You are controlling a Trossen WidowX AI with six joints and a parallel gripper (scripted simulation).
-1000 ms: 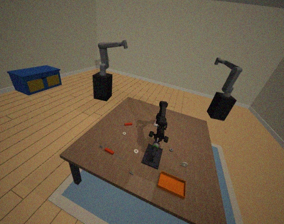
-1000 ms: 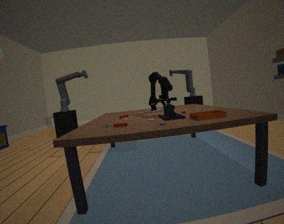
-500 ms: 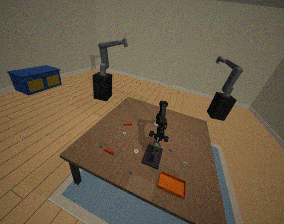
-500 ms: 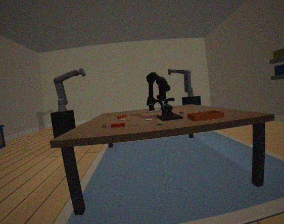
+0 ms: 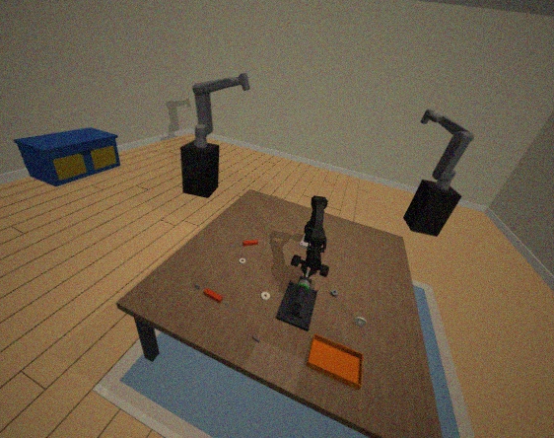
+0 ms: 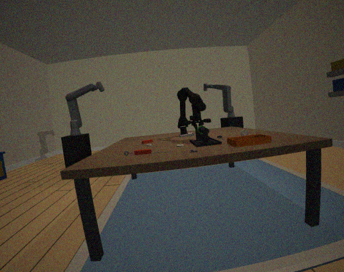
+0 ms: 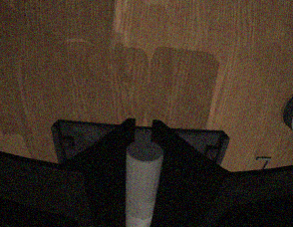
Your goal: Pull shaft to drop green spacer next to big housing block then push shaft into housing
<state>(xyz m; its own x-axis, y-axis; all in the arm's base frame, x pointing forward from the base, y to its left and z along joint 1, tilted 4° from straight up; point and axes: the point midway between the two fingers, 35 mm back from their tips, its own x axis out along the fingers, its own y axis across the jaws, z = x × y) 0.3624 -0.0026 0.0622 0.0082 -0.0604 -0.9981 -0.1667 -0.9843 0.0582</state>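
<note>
The dark housing block (image 5: 297, 302) (image 6: 204, 132) stands on its black base plate (image 5: 286, 317) (image 6: 215, 142) (image 7: 211, 138). The green spacer (image 5: 305, 285) shows as a green band on the shaft side of the block, above the table; whether it touches the block is too small to tell. The pale grey shaft (image 7: 144, 186) points up between the fingers in the wrist view. My gripper (image 5: 307, 272) (image 7: 143, 125) is shut on the shaft, close to the green spacer. The other spacers cannot be told apart, and the fingers hide part of the shaft.
An orange tray (image 5: 334, 361) (image 6: 249, 140) lies on the table (image 5: 202, 247) beyond the base plate. Pale rings (image 5: 265, 296) (image 5: 242, 260) (image 5: 360, 322) and a small grey part (image 5: 334, 292) lie around the housing. Two red-handled objects (image 5: 213, 295) (image 5: 250, 243) lie to the left.
</note>
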